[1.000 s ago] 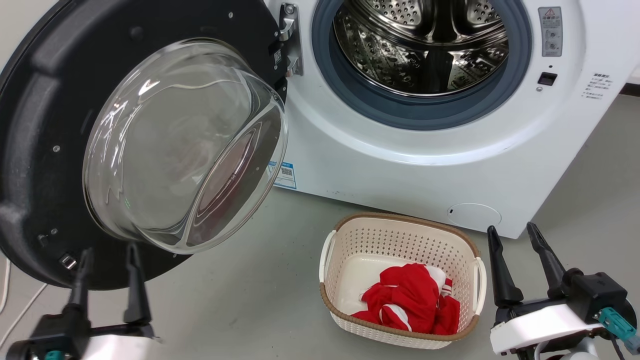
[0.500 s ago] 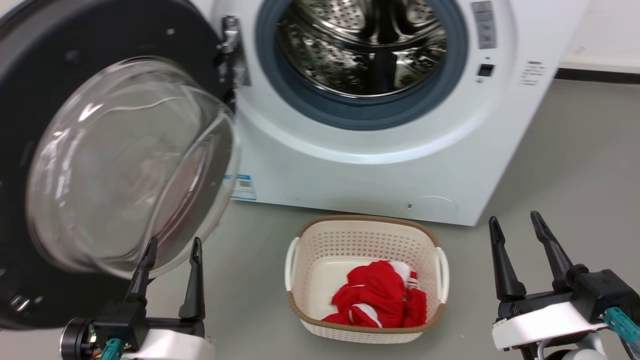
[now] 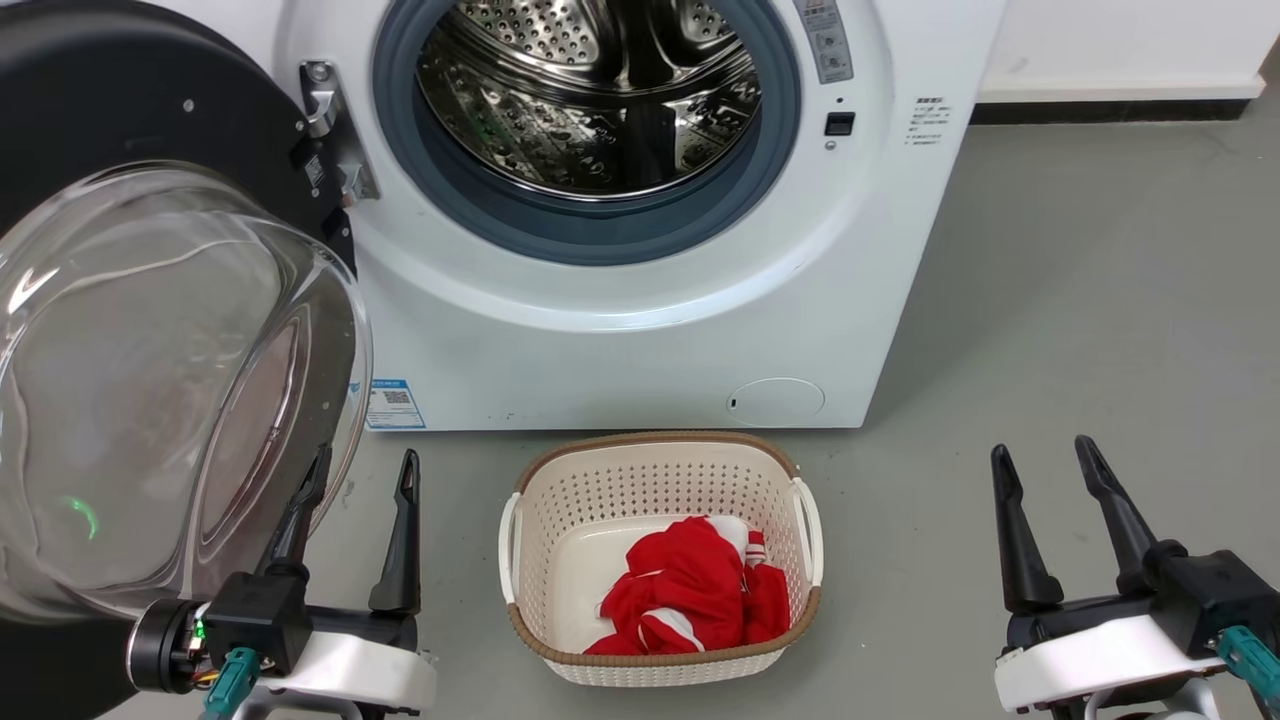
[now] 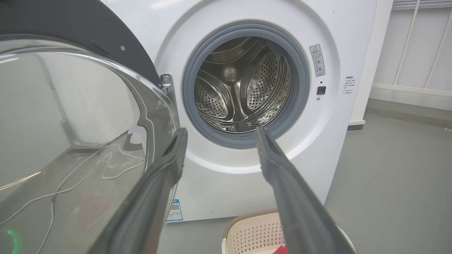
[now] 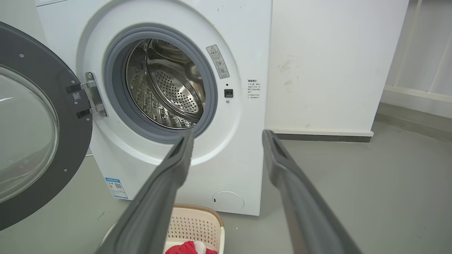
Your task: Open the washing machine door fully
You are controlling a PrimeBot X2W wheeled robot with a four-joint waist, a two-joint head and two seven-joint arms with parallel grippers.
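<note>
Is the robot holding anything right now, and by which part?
Nothing is held. The left gripper is open beside the glass window of the large round glossy black door; the right gripper is open too.

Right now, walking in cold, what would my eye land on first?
The big black door stands swung wide at the left, its bulging glass bowl gleaming beside the open steel drum. On the floor before the machine sits a pale basket holding red cloth, flanked by the open left pincer and right pincer.
</note>
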